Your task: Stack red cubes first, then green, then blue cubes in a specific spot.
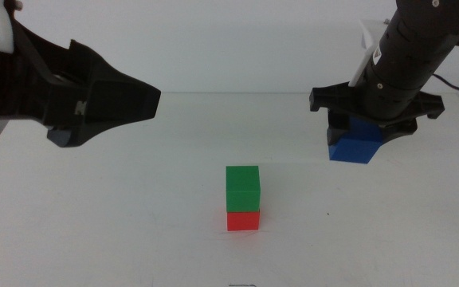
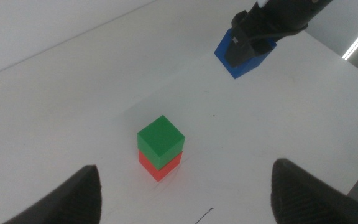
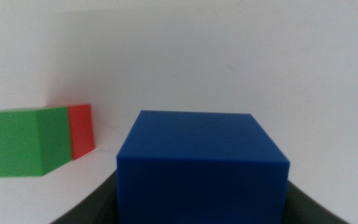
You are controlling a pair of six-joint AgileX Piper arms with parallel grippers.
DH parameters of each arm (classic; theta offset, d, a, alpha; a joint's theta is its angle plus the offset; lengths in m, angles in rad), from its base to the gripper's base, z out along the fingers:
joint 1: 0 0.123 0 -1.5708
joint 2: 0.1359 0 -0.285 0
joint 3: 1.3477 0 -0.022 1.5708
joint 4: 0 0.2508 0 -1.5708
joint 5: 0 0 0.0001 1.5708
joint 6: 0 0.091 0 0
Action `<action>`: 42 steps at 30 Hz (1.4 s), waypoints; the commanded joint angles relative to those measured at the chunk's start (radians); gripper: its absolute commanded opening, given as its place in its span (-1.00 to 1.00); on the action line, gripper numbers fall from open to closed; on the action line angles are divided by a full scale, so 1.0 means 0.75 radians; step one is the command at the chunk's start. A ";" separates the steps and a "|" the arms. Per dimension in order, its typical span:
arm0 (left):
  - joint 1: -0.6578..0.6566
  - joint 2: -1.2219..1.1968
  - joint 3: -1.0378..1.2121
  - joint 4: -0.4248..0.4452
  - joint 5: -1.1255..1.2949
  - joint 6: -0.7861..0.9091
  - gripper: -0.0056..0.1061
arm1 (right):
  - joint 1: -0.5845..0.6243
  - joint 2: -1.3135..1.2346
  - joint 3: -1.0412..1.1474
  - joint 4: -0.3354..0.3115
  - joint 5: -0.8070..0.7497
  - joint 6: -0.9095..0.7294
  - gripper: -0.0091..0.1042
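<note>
Near table centre, stack: green cube sits square on red cube, both on the white table.
Blue cube: at right side of table, well apart from the stack, tilted a bit; held up clear of the tabletop.
Right gripper: directly over blue cube, jaws closed on its two sides; wrist view shows the cube filling the gap between them.
Left gripper: up above table's left side, holding nothing; jaws spread wide in left wrist view.
</note>
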 commanded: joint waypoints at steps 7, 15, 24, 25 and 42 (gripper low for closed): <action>0.002 -0.012 -0.036 -0.041 -0.086 0.000 0.78 | 0.048 -0.055 -0.043 0.059 0.092 0.082 -0.86; 0.002 -0.012 -0.036 -0.041 -0.086 0.000 0.78 | 0.216 0.028 -0.136 -0.072 0.092 0.215 -0.86; 0.002 -0.012 -0.036 -0.041 -0.086 0.000 0.78 | 0.337 0.249 -0.399 -0.055 0.093 0.230 -0.86; 0.002 -0.012 -0.036 -0.041 -0.086 0.000 0.78 | 0.339 0.268 -0.404 -0.047 0.093 0.230 -0.86; 0.002 -0.012 -0.036 -0.041 -0.085 0.000 0.78 | 0.365 0.335 -0.410 -0.047 0.084 0.256 -0.86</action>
